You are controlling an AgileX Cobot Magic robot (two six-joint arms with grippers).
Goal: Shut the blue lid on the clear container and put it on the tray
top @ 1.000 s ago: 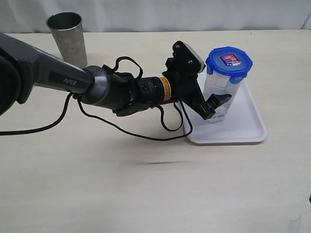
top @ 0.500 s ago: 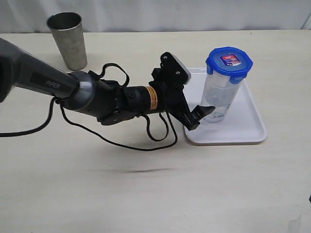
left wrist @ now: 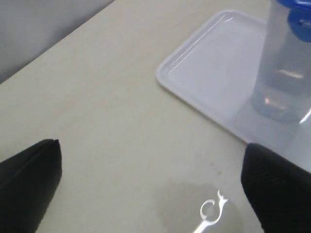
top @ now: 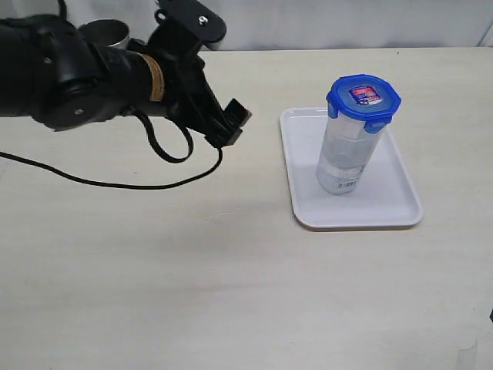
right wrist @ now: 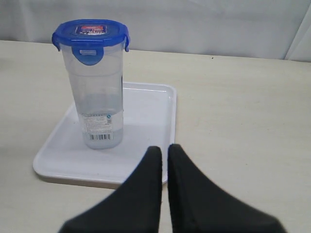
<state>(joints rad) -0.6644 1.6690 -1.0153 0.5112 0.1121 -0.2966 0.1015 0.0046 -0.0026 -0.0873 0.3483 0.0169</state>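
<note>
Clear container (top: pixel 344 154) upright on the white tray (top: pixel 302 146), about mid-tray, capped with the blue lid (top: pixel 363 99), red-and-blue sticker facing up. Barcode label low on the wall. Tray flat on the beige table (top: pixel 231 293), right of centre. Left gripper (top: pixel 231 123) raised over the table to the left, well apart from the tray, fingers spread wide, nothing between them. Right gripper (right wrist: pixel 164 160) pointed toward the tray, fingers pressed together, empty. Grey metal cup (top: pixel 108 31) far left, mostly hidden behind the left arm.
</note>
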